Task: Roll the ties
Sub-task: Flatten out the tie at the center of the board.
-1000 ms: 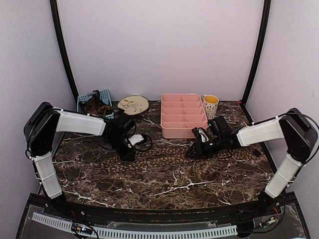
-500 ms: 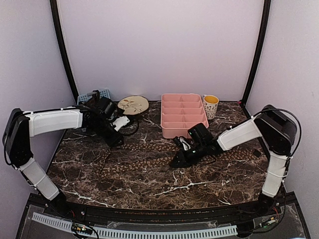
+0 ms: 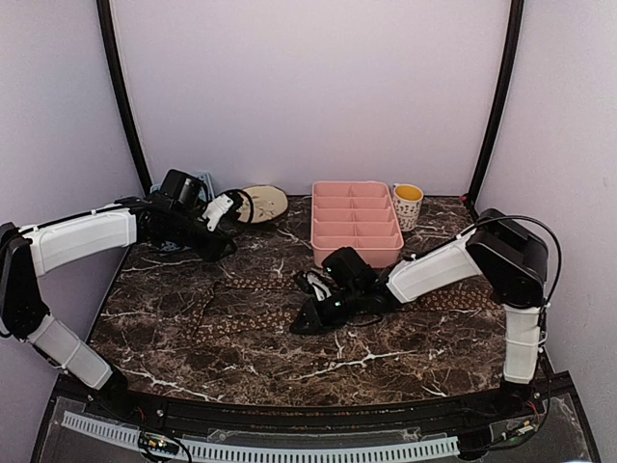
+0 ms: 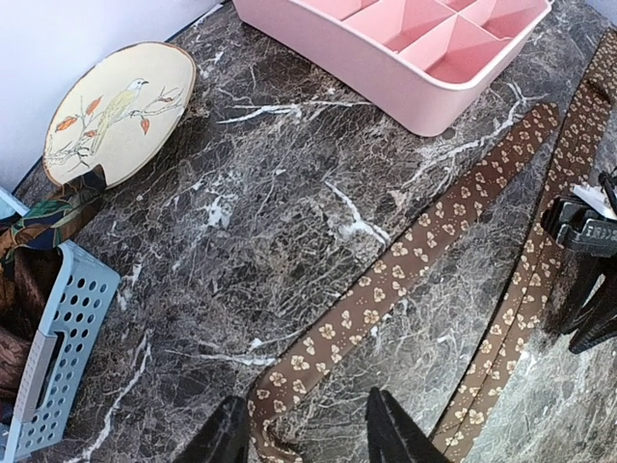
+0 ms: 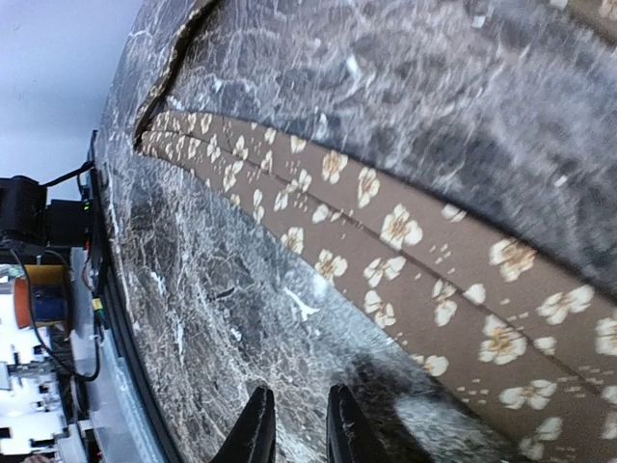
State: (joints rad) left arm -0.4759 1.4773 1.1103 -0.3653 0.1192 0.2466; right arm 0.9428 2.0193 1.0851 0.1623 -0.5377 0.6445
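The brown dotted ties lie across the middle of the marble table as two long strips, an upper one (image 3: 270, 284) and a lower one (image 3: 255, 314). My left gripper (image 3: 222, 251) is open and empty, hovering above the left end of one strip (image 4: 386, 289); a second strip (image 4: 540, 251) runs to its right. My right gripper (image 3: 304, 323) sits low on the table at the near edge of the lower strip (image 5: 415, 251). Its fingers (image 5: 255, 429) stand a narrow gap apart over bare marble and hold nothing.
A pink divided tray (image 3: 355, 257) stands at the back centre, with a white and yellow cup (image 3: 407, 204) to its right. A round bird-painted plate (image 3: 260, 201) and a blue perforated basket (image 4: 58, 328) holding dark fabric are at the back left.
My left gripper has pulled back and to the left, away from the middle of the ties. My right gripper has slid left along the lower strip. Neither holds anything.
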